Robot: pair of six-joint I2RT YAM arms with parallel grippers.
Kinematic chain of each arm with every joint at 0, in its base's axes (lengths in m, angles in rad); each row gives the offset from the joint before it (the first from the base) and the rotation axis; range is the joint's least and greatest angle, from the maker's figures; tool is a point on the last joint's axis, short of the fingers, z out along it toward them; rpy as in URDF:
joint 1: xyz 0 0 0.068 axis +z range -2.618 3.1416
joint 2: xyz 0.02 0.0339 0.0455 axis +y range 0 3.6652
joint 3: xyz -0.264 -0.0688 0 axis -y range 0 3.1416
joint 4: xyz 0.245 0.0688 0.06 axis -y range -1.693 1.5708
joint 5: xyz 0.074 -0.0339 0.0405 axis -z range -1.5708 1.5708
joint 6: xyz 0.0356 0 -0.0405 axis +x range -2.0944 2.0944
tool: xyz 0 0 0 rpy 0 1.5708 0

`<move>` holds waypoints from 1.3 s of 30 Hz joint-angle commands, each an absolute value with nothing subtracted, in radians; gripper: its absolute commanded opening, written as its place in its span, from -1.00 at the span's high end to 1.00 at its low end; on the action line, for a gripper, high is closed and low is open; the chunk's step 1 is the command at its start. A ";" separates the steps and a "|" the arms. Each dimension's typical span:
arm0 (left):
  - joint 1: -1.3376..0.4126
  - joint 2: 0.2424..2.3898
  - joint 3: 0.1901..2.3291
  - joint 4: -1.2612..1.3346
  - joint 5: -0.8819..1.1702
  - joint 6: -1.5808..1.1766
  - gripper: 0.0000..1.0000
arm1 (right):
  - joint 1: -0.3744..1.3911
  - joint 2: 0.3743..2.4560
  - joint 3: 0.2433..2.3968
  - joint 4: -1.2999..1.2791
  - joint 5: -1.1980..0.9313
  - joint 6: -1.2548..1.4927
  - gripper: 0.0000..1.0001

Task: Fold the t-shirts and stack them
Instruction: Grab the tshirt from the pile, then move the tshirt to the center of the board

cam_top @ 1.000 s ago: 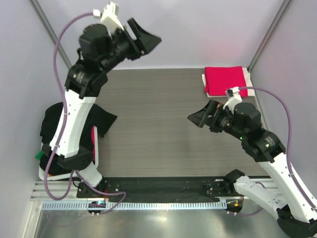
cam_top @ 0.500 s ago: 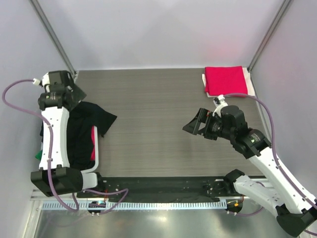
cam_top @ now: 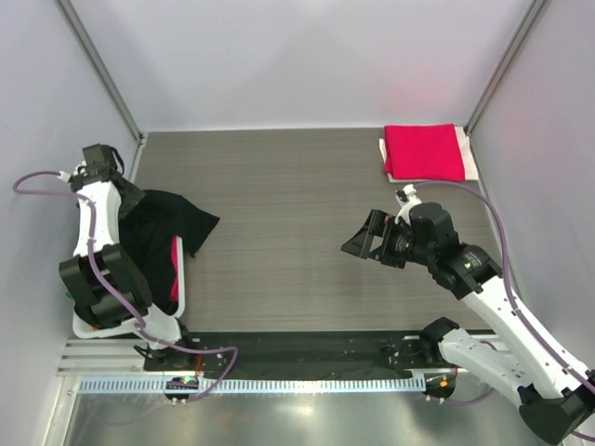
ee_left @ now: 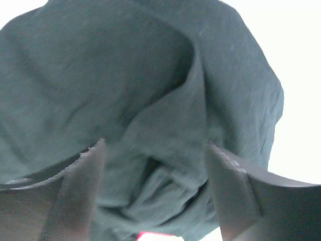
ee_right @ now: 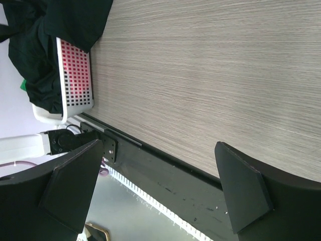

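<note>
My left claw [ee_left: 155, 186] is spread wide, close over the crumpled black t-shirt [ee_left: 125, 90], and grips nothing. That shirt spills out of the white mesh basket [ee_right: 75, 75] at the left edge. My right claw [ee_right: 160, 186] hangs wide open and empty above the table [cam_top: 279, 186]. A folded crimson-pink t-shirt [cam_top: 425, 151] lies in the far right corner.

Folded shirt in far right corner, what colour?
Crimson-pink: the folded shirt shows best in the top external view.

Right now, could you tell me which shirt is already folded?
The crimson-pink shirt at the far right: a flat rectangle, while the black shirt lies crumpled over the basket.
</note>
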State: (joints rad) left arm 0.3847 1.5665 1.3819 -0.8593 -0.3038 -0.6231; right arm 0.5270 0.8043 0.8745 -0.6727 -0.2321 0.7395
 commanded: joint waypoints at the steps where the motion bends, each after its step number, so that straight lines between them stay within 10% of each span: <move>1: 0.390 1.588 1.423 -0.772 -0.319 -0.632 -0.44 | 0.528 0.811 0.876 -0.637 -0.258 0.721 -0.99; 2: 0.391 1.604 1.434 -0.773 -0.316 -0.632 0.06 | 0.528 0.813 0.877 -0.637 -0.256 0.721 -0.99; 6: 0.385 1.580 1.491 -0.782 -0.281 -0.653 1.00 | 0.528 0.834 0.887 -0.637 -0.256 0.710 -0.99; 13: 0.211 1.474 1.702 -0.824 -0.261 -0.722 1.00 | 0.528 0.894 0.974 -0.635 -0.223 0.696 -0.99; 24: -0.593 1.888 2.538 -0.976 -0.104 -0.692 0.99 | 0.526 0.879 1.431 -0.830 0.204 0.673 -0.99; 35: -0.937 2.308 2.450 -0.891 0.268 -0.794 0.96 | 0.528 0.669 1.367 -0.992 0.402 0.817 -0.99; 37: -0.977 2.380 2.428 -0.862 0.288 -0.813 0.82 | 0.528 0.635 1.300 -1.011 0.399 0.845 -0.99; 39: -1.018 2.405 2.412 -0.833 0.316 -0.836 0.18 | 0.528 0.603 1.250 -1.040 0.406 0.902 -0.99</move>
State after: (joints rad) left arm -0.9543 2.4256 2.4077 -0.8856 0.2001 -0.7845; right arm 0.5270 0.6174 1.3228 -0.9588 0.3634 0.8047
